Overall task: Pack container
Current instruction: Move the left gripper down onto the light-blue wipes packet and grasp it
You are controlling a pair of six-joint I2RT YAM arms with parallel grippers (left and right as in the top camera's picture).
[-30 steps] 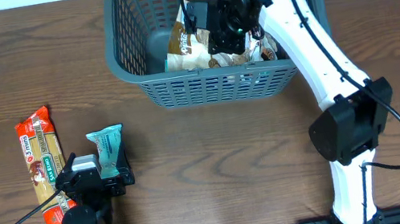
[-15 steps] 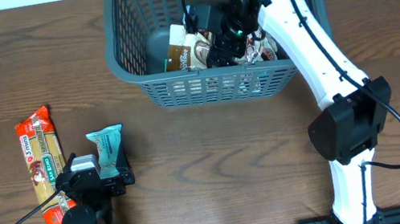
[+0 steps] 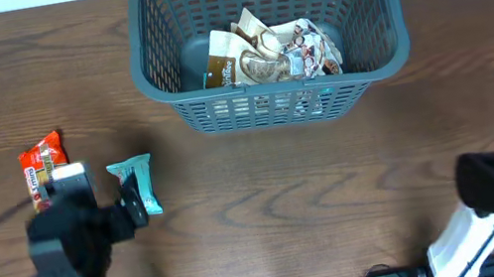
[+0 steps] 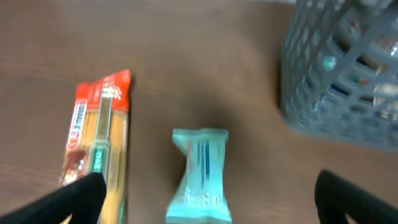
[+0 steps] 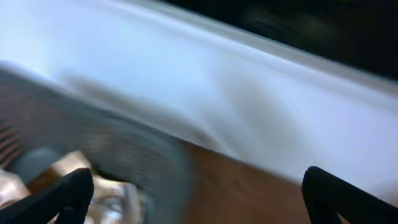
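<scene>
Basket (image 3: 267, 110) sits at the far middle of the bench (image 3: 268, 205), open side up, long axis running left to right in my overhead view. From above I see snack packets (image 3: 265, 53) piled on its floor. Left wrist view gives only a slotted corner at upper right. Right wrist view is smeared: a bit of rim and packet scraps at lower left. Left pincer (image 4: 212, 193) has its jaws wide apart and holds nothing; a teal packet (image 4: 199, 177) shows between its fingers, with a long orange-red pack (image 4: 99, 140) just beside it. Right pincer (image 5: 202, 193) is also wide apart and empty, raised high and out of the overhead view. The left arm is a little blurred overhead, but its jaws still show apart.
</scene>
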